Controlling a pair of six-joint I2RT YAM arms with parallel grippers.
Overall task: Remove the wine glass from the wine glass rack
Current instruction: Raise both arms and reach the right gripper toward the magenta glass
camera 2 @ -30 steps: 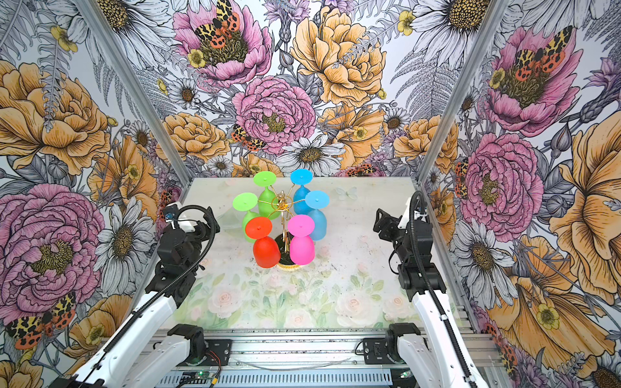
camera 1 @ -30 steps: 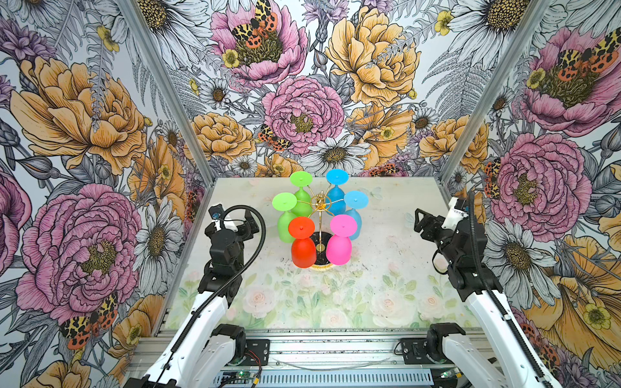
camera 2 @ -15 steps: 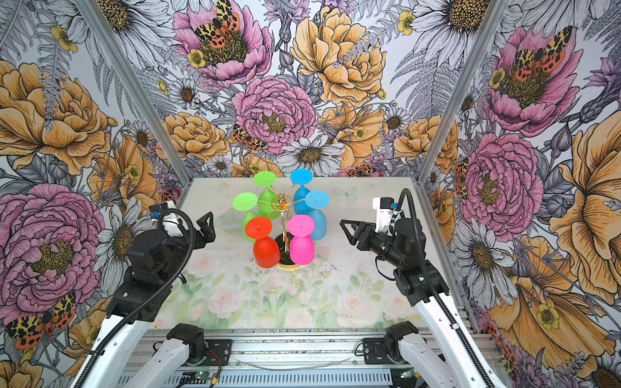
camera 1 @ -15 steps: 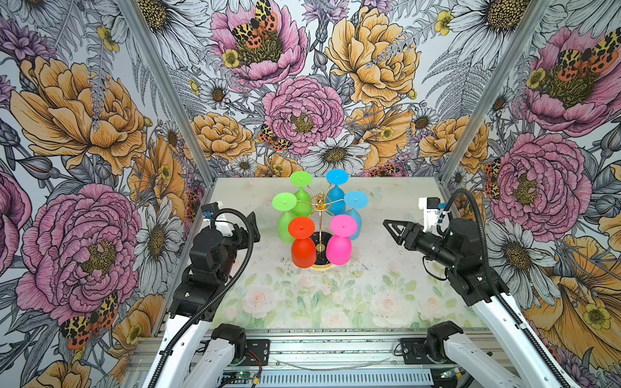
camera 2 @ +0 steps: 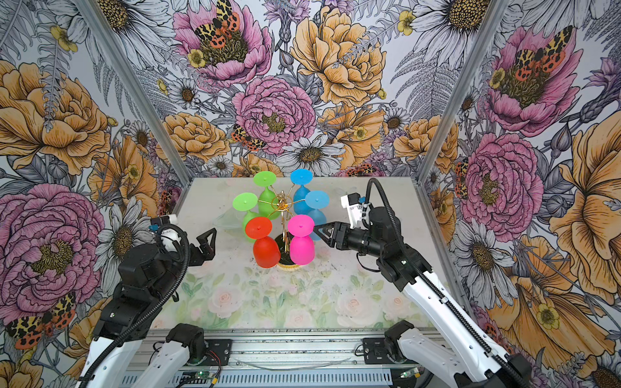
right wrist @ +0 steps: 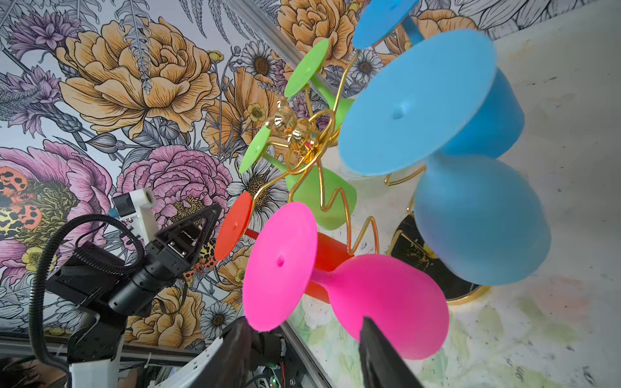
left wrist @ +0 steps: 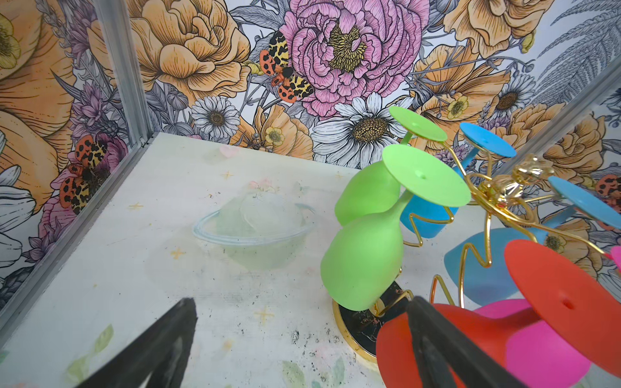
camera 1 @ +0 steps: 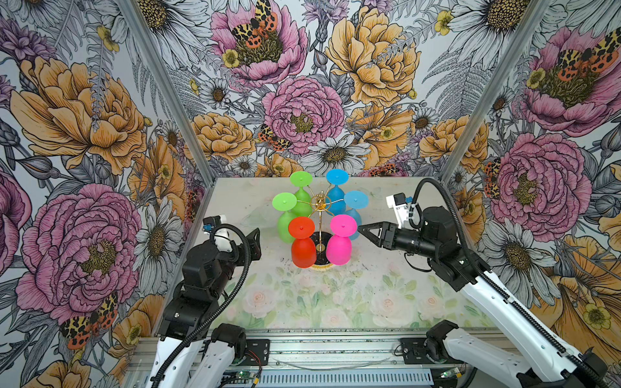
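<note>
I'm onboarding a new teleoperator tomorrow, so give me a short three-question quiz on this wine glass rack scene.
1. How many wine glasses hang on the wine glass rack?
2. True or false: the left gripper is shut on a glass.
3. Which glass is closest to the fingers of the right gripper? A green, B pink, C red.
Key: 1 six; 2 false, it is open and apart from the rack; 3 B, the pink glass.

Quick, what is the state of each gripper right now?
Left gripper: open, empty.
Right gripper: closing, close to the pink glass, not gripping it.
</note>
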